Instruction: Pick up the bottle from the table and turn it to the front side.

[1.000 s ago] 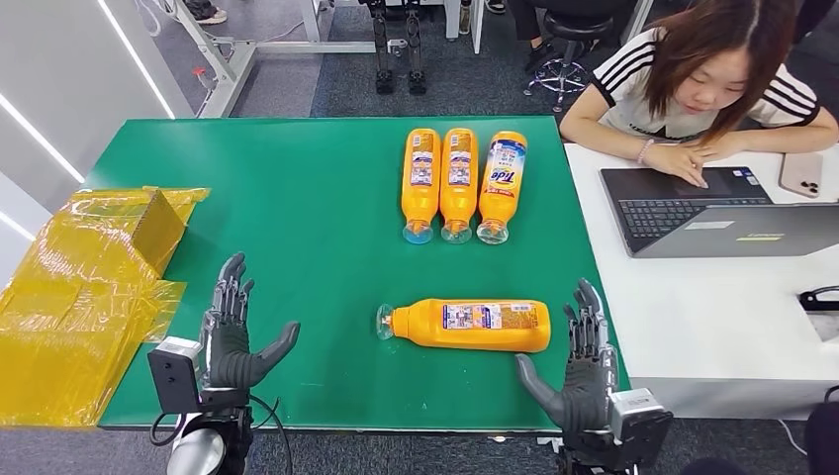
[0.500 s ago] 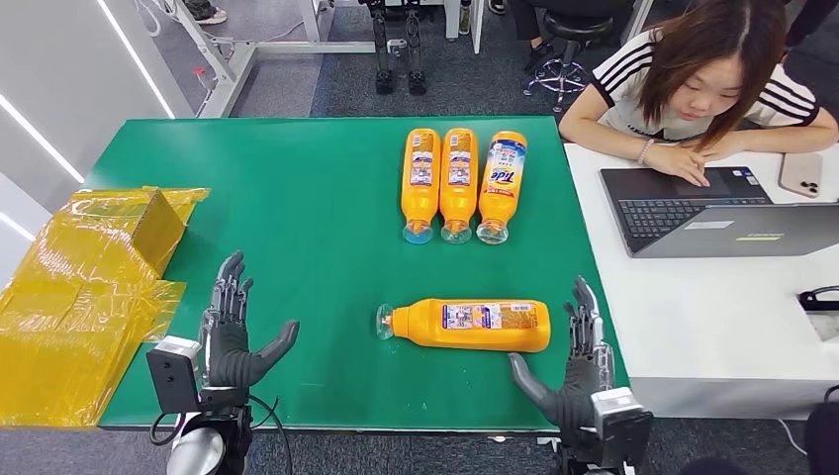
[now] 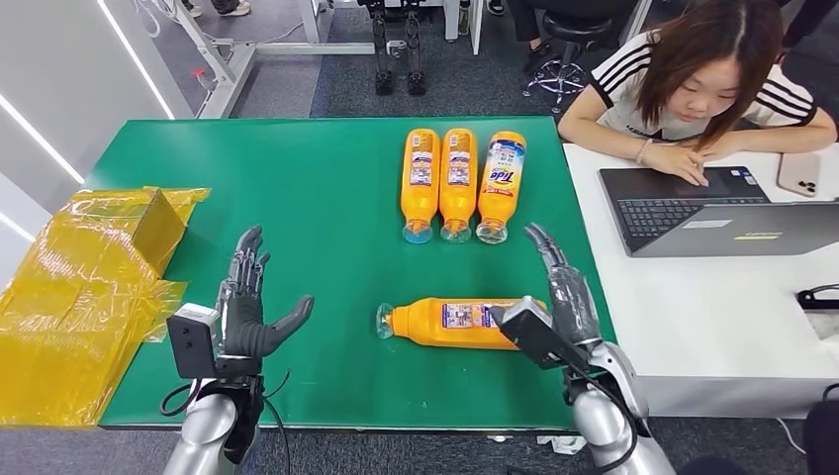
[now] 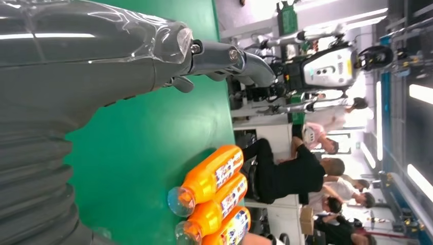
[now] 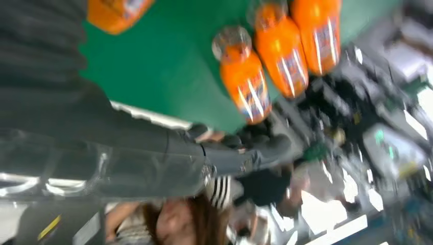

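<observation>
The right robot hand (image 3: 559,297) is held out with straight, spread fingers and holds nothing, right at the bottom end of the orange bottle (image 3: 455,323) lying on its side near the front of the green counter (image 3: 317,198). The left robot hand (image 3: 247,307) is wide open too, above the counter well away from that bottle. Three more orange bottles (image 3: 459,184) lie side by side farther back.

Orange bottle (image 3: 460,323) on its side
</observation>
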`<state>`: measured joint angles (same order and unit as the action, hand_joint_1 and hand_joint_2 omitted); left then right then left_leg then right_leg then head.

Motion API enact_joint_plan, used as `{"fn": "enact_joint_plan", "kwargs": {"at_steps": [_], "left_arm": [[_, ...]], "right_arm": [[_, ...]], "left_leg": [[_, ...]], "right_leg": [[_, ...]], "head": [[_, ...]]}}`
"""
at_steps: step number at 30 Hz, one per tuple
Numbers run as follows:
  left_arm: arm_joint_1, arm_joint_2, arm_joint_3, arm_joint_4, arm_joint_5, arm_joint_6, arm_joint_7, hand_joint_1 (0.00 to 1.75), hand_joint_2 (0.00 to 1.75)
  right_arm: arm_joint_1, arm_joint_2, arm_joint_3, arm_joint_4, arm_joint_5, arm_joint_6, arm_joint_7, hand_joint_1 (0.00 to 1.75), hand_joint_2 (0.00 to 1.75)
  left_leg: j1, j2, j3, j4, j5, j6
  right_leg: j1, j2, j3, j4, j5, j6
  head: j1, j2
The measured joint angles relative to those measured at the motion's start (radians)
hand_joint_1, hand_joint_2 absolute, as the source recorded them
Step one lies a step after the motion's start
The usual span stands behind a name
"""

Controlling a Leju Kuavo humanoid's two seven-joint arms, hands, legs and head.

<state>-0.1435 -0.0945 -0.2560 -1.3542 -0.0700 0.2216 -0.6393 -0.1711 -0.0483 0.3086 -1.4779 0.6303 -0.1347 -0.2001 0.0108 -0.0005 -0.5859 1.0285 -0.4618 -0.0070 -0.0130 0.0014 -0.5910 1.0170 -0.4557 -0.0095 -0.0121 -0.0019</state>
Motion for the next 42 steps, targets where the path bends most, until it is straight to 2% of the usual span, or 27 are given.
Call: {"fn": "enact_joint_plan", "kwargs": {"at_steps": [2,7,14,20,31,36,42], "left_arm": [[-0.015,0.000,-0.004,0.017,0.002,-0.005,0.001,0.00,1.75],[-0.035,-0.002,-0.011,0.030,-0.002,-0.017,0.025,0.00,1.75],[-0.054,-0.003,-0.012,0.035,-0.014,-0.023,0.048,0.00,1.75],[-0.081,-0.010,-0.013,0.049,-0.022,-0.043,0.070,0.00,1.75],[-0.108,-0.028,-0.015,0.078,0.010,-0.131,0.097,0.00,1.75],[-0.108,-0.035,-0.015,0.082,0.010,-0.156,0.098,0.00,1.75],[-0.105,-0.035,-0.014,0.083,0.010,-0.146,0.096,0.00,1.75]], "right_arm": [[-0.042,-0.017,0.011,0.040,-0.019,0.054,0.019,0.00,1.75],[-0.195,-0.073,0.089,0.196,-0.130,0.298,0.066,0.00,1.75],[-0.356,-0.115,0.221,0.331,-0.231,0.451,0.117,0.00,1.75],[-0.481,-0.146,0.332,0.405,-0.290,0.523,0.178,0.00,1.75],[-0.638,-0.233,0.515,0.483,-0.247,0.651,0.266,0.00,1.75],[-0.698,-0.272,0.585,0.499,-0.279,0.699,0.269,0.00,1.75],[-0.710,-0.275,0.642,0.538,-0.315,0.652,0.211,0.00,1.75]], "left_leg": [[0.000,0.000,0.000,0.000,0.000,0.000],[0.000,0.001,-0.001,0.000,0.001,0.000],[0.000,0.001,-0.001,0.000,0.001,0.000],[0.000,0.001,-0.001,0.001,0.001,0.000],[0.000,0.001,-0.002,0.002,0.001,0.000],[0.000,0.000,-0.002,0.002,0.001,0.000],[0.000,0.000,-0.003,0.002,0.001,0.000]], "right_leg": [[0.000,0.000,0.000,0.000,0.000,0.000],[0.000,0.002,-0.002,0.000,0.001,-0.001],[0.000,0.002,-0.002,0.000,0.001,-0.001],[0.000,0.002,-0.002,0.000,0.001,-0.001],[0.000,0.002,-0.002,0.000,0.001,-0.001],[0.000,0.001,-0.002,0.000,0.001,-0.001],[0.000,0.001,-0.002,0.001,0.001,-0.001]], "head": [[0.000,0.000],[0.000,0.000],[0.000,0.000],[0.000,0.000],[0.000,0.000],[0.000,0.000],[0.000,0.000]]}}
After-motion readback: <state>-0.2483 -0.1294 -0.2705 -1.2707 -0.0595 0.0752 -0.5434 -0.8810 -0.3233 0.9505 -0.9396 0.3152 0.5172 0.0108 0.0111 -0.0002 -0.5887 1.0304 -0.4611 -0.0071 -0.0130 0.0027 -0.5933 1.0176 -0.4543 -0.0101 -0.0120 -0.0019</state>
